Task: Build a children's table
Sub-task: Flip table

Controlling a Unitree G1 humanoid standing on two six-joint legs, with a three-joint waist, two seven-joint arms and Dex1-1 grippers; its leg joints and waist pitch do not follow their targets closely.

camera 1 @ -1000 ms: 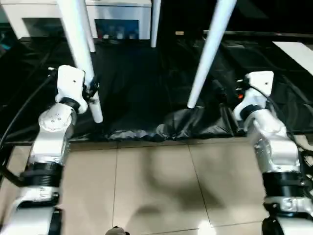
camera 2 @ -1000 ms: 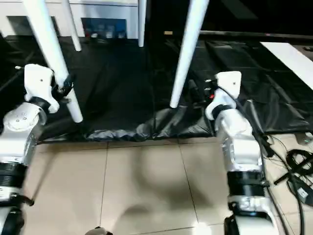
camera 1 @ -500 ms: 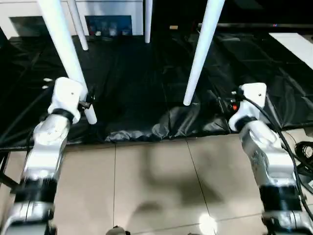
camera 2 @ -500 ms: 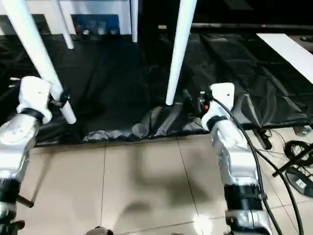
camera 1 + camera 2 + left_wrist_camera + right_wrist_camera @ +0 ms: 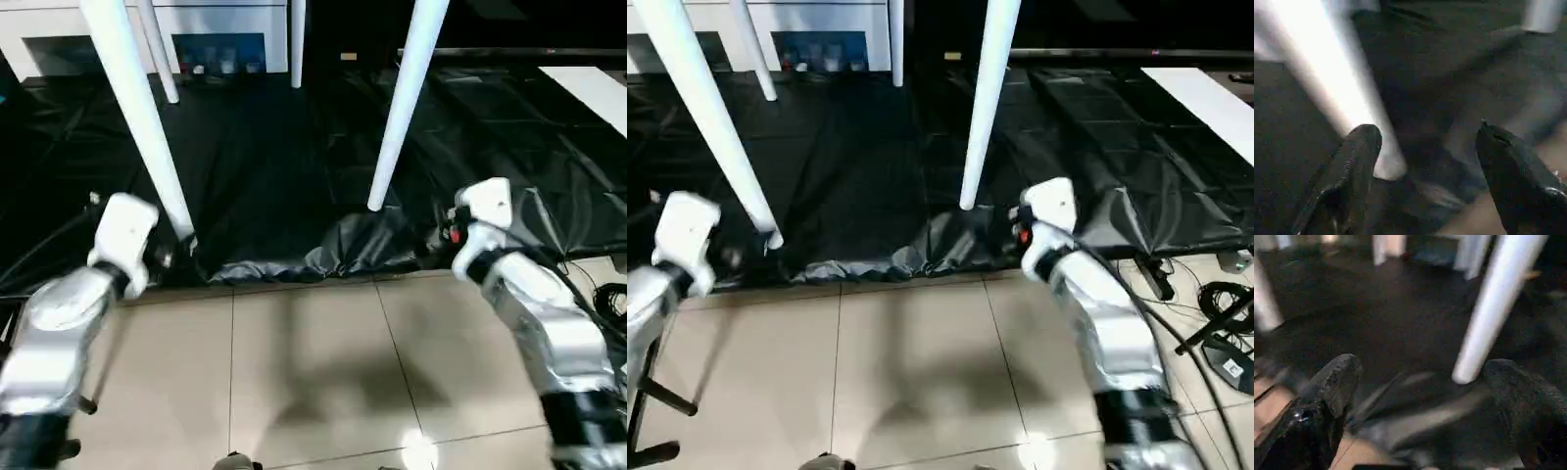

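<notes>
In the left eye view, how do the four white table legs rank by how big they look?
1. Near left leg, thickest.
2. Near right leg, nearly as long, slimmer.
3. and 4. Far left leg and far right leg: small and alike. Distance from the camera explains that, so real sizes stay unsure.

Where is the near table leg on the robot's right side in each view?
Left eye view: near right leg, slanting down right of centre to the black sheet.
Right eye view: same leg, nearer centre.
Right wrist view: it ends between the fingers.
Left wrist view: cannot tell.
Shared landmark: the sheet's crumpled front edge.
</notes>
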